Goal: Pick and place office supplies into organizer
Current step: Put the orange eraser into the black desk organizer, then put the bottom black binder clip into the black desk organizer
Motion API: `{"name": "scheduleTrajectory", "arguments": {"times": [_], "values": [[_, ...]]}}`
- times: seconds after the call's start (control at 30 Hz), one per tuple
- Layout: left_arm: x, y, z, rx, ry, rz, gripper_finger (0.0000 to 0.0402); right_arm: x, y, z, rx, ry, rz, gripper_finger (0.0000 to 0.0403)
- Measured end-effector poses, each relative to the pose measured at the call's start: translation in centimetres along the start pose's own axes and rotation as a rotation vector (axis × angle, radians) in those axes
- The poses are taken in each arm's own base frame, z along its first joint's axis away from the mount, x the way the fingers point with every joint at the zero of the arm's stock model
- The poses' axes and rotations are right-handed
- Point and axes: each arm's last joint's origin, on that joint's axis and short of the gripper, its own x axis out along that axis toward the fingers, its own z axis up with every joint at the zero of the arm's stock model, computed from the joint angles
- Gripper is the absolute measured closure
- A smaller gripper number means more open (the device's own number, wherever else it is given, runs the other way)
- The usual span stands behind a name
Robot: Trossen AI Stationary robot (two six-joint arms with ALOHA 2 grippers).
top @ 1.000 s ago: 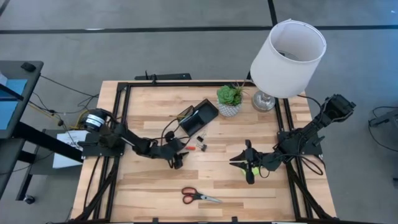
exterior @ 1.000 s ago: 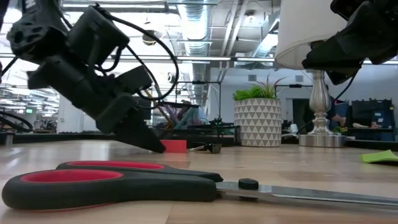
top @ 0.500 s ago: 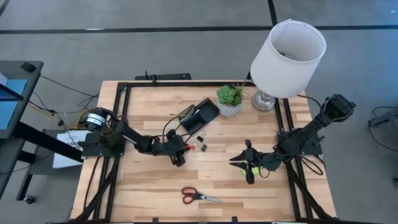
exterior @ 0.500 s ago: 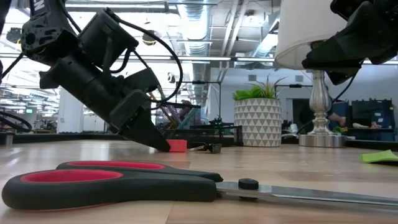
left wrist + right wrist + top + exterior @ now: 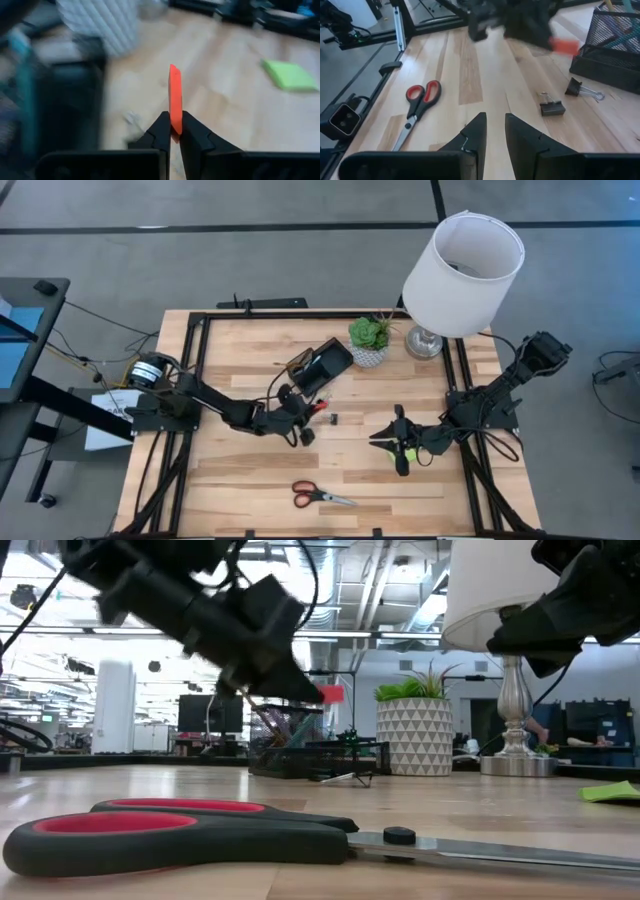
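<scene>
Orange-red eraser-like piece point(image 5: 174, 97): pinched between the tips of the left gripper point(image 5: 171, 131), standing upright above the fingers and lifted clear of the table point(image 5: 250, 470). The black mesh organizer point(image 5: 320, 366) lies just beyond the fingertips and already holds some pens.

Remaining work, as judged: this piece is not yet dropped in. The red-handled scissors point(image 5: 320, 496), two binder clips point(image 5: 553, 107) near the organizer and the lime-green sticky-note pad point(image 5: 290, 75) are on the table.

The right gripper point(image 5: 492, 131) hangs well above the table over the pad, fingers slightly parted, holding nothing.

The left wrist view shows the pinch itself. The low view shows the lift height. Only the right wrist view separates the two clips clearly.
</scene>
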Motion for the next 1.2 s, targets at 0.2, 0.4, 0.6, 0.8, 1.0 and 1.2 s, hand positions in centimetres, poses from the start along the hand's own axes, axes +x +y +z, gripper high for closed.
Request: {"name": "scheduleTrajectory", "arguments": {"times": [0.2, 0.4, 0.6, 0.8, 1.0, 1.2], "values": [[1.0, 0.4, 3.0, 0.132, 0.038, 0.211, 0.0395, 0.0, -0.1, -0.2, -0.012, 0.017, -0.008, 0.0338], [1.9, 2.2, 3.9, 0.09, 0.144, 0.34, 0.0393, 0.0, -0.1, -0.4, -0.024, 0.034, -0.014, 0.0338], [2.4, 2.6, 4.0, 0.048, 0.215, 0.244, 0.0387, 0.0, -0.2, -0.4, -0.026, 0.037, -0.015, 0.0338], [2.8, 3.3, 4.2, 0.036, 0.228, 0.255, 0.036, 0.0, -0.2, -0.4, -0.026, 0.037, -0.015, 0.0338], [3.3, 4.4, 4.5, -0.01, 0.229, 0.279, 0.0338, 0.0, -0.2, -0.4, -0.026, 0.037, -0.015, 0.0338], [3.4, 4.7, 4.5, -0.015, 0.216, 0.314, 0.0306, 0.0, -0.2, -0.4, -0.026, 0.037, -0.015, 0.0338]]}}
